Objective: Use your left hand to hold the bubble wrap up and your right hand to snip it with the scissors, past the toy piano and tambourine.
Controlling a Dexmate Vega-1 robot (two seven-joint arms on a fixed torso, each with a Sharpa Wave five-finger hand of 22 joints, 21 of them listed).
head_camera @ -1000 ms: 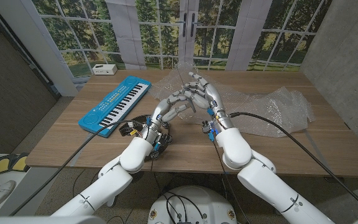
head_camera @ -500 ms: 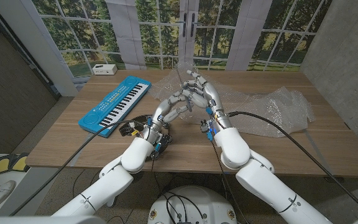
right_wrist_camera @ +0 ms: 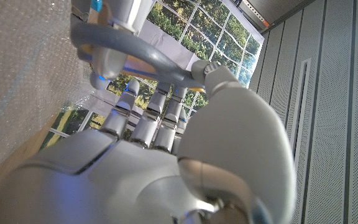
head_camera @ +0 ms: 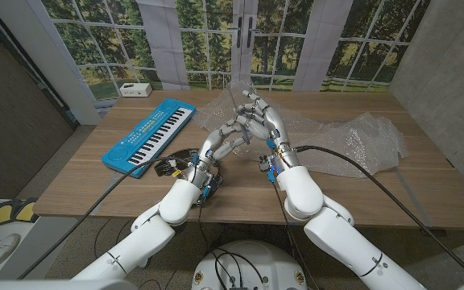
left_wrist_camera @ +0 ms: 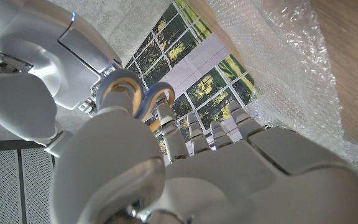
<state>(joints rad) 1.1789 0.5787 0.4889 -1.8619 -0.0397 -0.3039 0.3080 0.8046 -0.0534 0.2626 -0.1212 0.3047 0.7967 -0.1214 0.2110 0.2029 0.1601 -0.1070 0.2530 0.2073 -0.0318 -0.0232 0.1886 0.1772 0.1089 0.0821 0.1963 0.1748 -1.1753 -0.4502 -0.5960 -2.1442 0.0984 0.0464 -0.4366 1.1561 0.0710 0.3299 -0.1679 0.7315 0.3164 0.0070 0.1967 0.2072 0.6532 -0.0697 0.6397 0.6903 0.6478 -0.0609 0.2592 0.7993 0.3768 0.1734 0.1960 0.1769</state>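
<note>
The bubble wrap (head_camera: 216, 109) lies on the desk, and the left hand (head_camera: 225, 138) has its fingers in the scissors' handles. The scissors (right_wrist_camera: 129, 59) are held in the right hand (head_camera: 256, 117), apparently at the wrap's edge. The toy piano (head_camera: 150, 133) is seen further left.

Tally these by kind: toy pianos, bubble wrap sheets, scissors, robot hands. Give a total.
Toy piano: 1
Bubble wrap: 1
Scissors: 1
Robot hands: 2, left robot hand and right robot hand
Total: 5
</note>
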